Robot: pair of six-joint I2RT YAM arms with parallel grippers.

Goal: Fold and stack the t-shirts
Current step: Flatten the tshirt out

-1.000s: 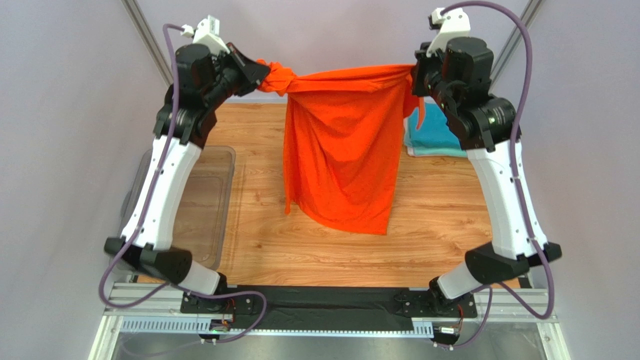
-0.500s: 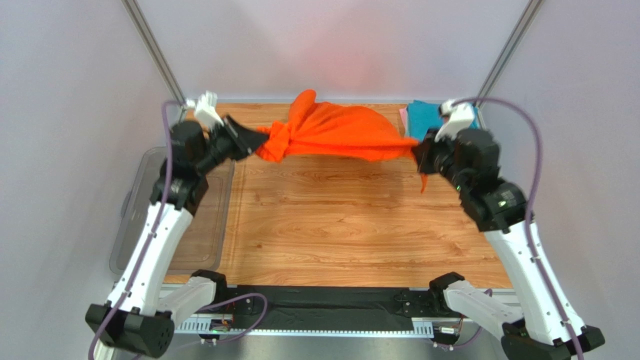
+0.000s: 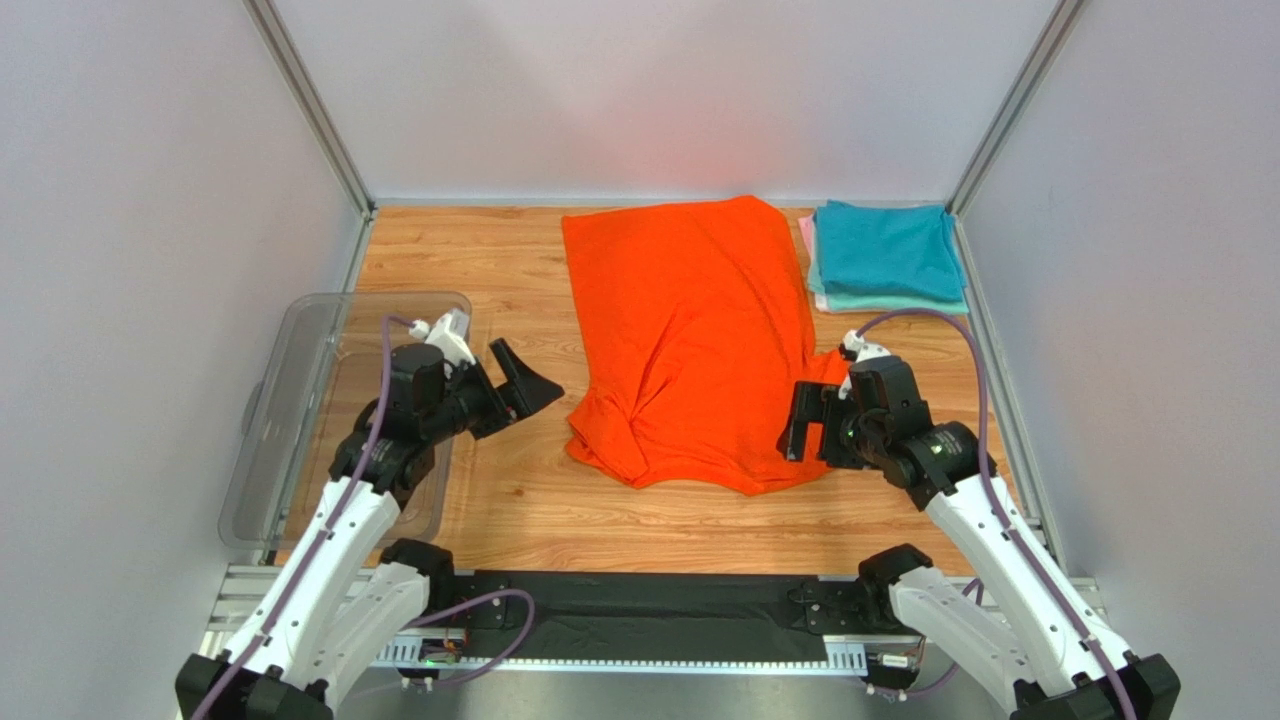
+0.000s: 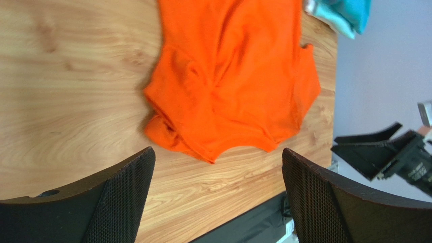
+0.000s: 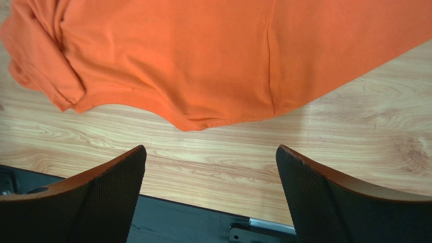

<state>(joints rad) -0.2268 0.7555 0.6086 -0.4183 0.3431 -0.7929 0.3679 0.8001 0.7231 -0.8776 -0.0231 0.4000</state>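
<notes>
Orange shirt [image 3: 684, 338] lies spread on the bench [image 3: 496, 255], centre to far, bottom hem at the far edge, neck end near. It is mostly flat, w/ the near-left sleeve bunched in folds.

L jaws are wide open, holding nothing, over bare wood just left of the shirt's near-left corner and apart from it. In L wrist view the shirt [image 4: 233, 76] sits beyond the fingers [image 4: 116, 197], only wood btwn them.

R jaws are also wide open & empty, at the shirt's near-right edge. From above they overlap the cloth; can't tell if they touch. In R wrist view the shirt [image 5: 228, 55] is ahead of the fingers [image 5: 324, 197], neck curve nearest.

Far-right corner has a folded stack: teal shirt [image 3: 887, 248] on top, mint shirt [image 3: 887, 306] edge under it, pink shirt [image 3: 810, 248] sliver at the stack's left side, just beside the orange one. Clear tub [image 3: 301, 405] sits at the bench's left, L arm [image 3: 353, 503] over its near-right part.
</notes>
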